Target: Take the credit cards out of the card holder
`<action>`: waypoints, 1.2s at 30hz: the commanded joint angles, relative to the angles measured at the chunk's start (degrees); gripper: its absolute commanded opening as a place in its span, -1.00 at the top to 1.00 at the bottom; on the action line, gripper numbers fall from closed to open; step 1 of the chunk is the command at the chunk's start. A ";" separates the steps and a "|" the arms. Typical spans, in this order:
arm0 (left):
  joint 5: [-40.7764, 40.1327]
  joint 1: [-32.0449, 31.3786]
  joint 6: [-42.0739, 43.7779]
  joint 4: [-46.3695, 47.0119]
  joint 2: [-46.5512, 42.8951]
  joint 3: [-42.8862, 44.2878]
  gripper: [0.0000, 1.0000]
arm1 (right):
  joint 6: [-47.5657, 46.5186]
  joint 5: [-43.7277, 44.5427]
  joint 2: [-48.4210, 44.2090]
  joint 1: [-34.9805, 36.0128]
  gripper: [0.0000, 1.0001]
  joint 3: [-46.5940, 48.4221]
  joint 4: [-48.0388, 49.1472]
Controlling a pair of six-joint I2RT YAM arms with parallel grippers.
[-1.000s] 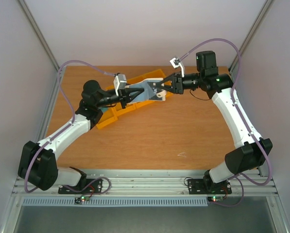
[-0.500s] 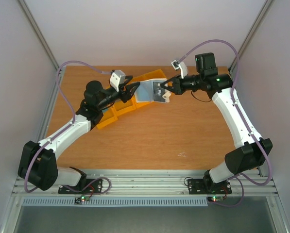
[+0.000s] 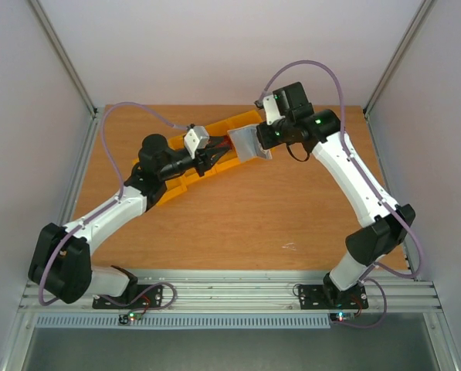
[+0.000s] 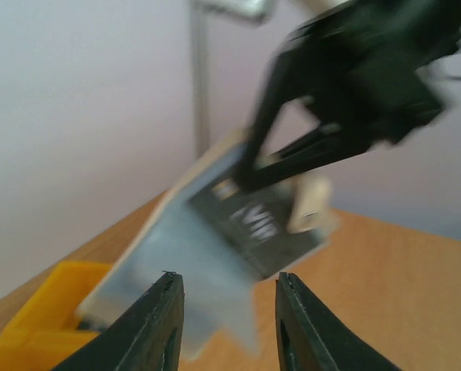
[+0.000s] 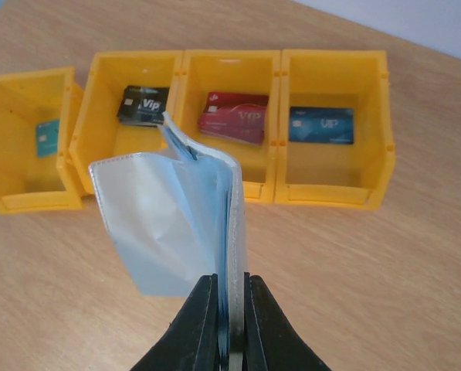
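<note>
My right gripper (image 5: 230,309) is shut on the card holder (image 5: 176,224), gripping its folded edge and holding it above the table with the pale blue pockets fanned open. In the top view the card holder (image 3: 247,144) hangs by the bins, the right gripper (image 3: 259,142) on it. A dark card (image 4: 253,224) with white lettering shows on the card holder's face. My left gripper (image 4: 226,317) is open and empty, just short of the card holder (image 4: 184,255); it also shows in the top view (image 3: 214,158). Teal (image 5: 48,137), dark (image 5: 144,105), red (image 5: 234,117) and blue (image 5: 321,125) cards each lie in a bin.
A row of yellow bins (image 5: 334,189) stands on the wooden table, slanting from the back centre towards the left in the top view (image 3: 176,185). Both arms meet over this row. Frame posts stand at the back corners.
My right gripper has swung left and turned over the bins with the card holder in it. My left gripper has let the holder go, edged right and sunk slightly, still open.
</note>
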 commanded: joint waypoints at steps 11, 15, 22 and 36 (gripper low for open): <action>12.61 -2.63 -14.04 3.41 2.03 4.29 0.40 | -2.32 -25.65 0.29 0.62 0.98 1.25 4.86; 9.39 -2.57 -14.91 -0.08 1.88 4.50 0.55 | -2.52 -34.76 -0.78 -1.00 0.98 -0.58 6.42; 8.82 -1.79 -15.50 -0.94 1.36 4.15 0.62 | -1.42 -44.34 -3.16 -4.18 0.97 -4.46 10.31; 11.63 -0.64 -16.59 -0.04 1.01 4.15 0.49 | -3.49 -57.11 -7.44 -6.09 0.98 -8.51 15.27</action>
